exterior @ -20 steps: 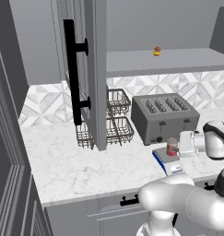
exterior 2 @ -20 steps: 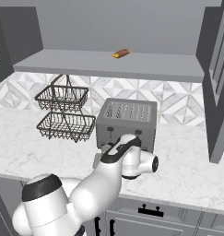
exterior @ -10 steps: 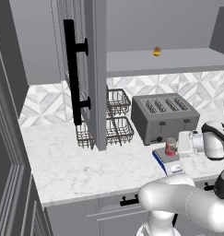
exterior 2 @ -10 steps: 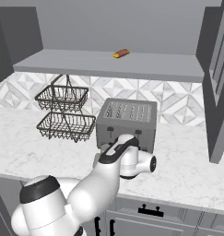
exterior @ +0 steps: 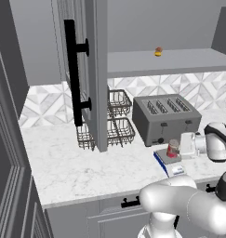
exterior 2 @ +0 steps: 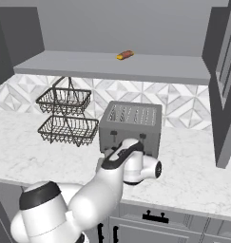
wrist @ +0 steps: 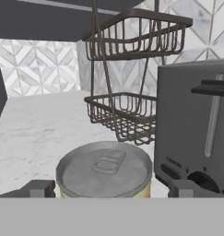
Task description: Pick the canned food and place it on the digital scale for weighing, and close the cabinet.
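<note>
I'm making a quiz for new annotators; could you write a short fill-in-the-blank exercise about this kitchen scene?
1. The canned food stands on the digital ____, in front of the toaster.
2. The cabinet door is still ____.
3. The end effector has its fingertips on either side of the can, standing ____.
4. The wire basket rack has ____ tiers.

Missing words: scale; open; open; two

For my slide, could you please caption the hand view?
Open gripper straddling the canned food, toaster alongside.
</note>
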Controlling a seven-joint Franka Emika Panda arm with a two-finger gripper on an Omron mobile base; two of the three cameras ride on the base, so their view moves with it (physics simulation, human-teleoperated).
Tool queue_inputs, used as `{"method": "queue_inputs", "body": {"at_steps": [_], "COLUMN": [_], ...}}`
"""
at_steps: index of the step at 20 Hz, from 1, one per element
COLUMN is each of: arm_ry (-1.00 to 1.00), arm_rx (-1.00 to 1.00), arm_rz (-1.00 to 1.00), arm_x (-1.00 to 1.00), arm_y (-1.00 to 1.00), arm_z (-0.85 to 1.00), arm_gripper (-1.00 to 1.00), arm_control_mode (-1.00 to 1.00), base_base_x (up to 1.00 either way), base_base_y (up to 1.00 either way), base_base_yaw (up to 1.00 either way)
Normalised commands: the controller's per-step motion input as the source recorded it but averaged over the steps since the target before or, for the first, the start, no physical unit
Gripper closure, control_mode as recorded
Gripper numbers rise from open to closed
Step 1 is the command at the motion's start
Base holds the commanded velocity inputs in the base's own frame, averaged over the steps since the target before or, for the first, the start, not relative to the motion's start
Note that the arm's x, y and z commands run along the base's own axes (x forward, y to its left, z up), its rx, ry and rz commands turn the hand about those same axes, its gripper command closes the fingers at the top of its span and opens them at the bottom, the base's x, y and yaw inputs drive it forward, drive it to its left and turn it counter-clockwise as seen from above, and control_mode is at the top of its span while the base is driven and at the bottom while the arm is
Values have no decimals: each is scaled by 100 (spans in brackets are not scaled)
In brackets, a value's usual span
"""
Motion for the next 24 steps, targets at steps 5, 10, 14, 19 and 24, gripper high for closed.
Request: {"method": "queue_inputs", "body": {"at_steps": [5, 10, 14, 19, 24], "arm_ry": [-1, -2, -34, -62, -54], "arm_rx": [0, 1, 13, 33, 35], "arm_rz": [-2, -5, -6, -5, -9], "arm_x": [-6, -1, -27, -36, -24], "arm_y": [-47, -66, -72, -78, -83], "arm_z": [0, 0, 25, 55, 62], "arm_gripper": [-100, -100, -100, -100, -100], "arm_control_mode": [-100, -100, -100, -100, -100], "base_base_x": [0, 0, 0, 0, 0], "base_base_y": [0, 0, 0, 0, 0], "base_base_yaw": [0, 0, 0, 0, 0]}}
